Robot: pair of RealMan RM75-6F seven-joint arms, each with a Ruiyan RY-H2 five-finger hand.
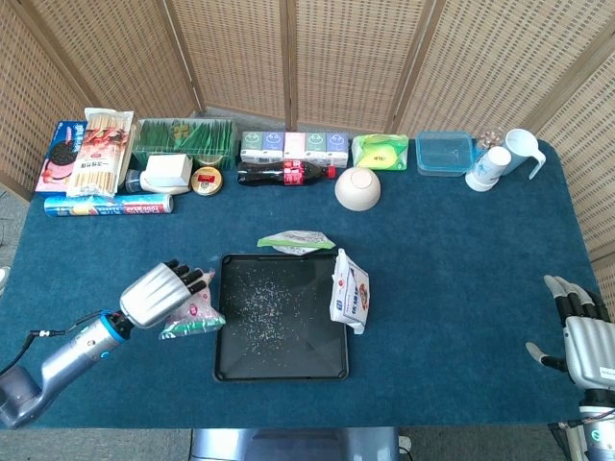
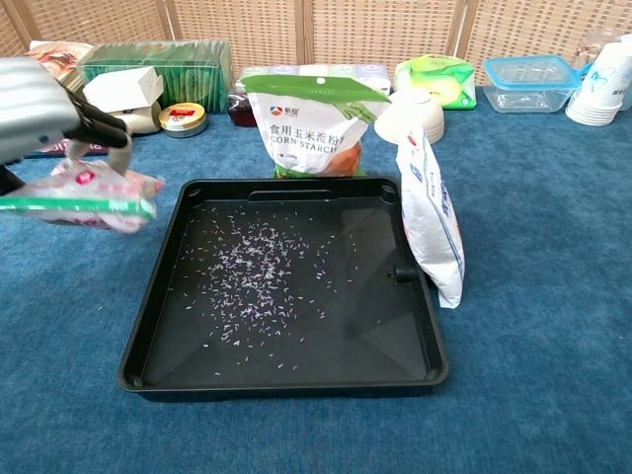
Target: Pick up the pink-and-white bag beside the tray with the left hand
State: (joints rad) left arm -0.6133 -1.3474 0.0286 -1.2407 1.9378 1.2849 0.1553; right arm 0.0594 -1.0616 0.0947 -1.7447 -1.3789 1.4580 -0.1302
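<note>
My left hand grips the pink-and-white bag just left of the black tray. In the chest view the bag hangs in the air above the blue cloth, held by the left hand near the tray's far left corner; the bag's green seal edge faces the camera. My right hand is held above the right edge of the table with its fingers apart and nothing in it. It does not show in the chest view.
A corn starch bag stands behind the tray, and a white-and-blue bag leans on its right rim. Boxes, a cola bottle, a bowl, cups and a plastic container line the back of the table.
</note>
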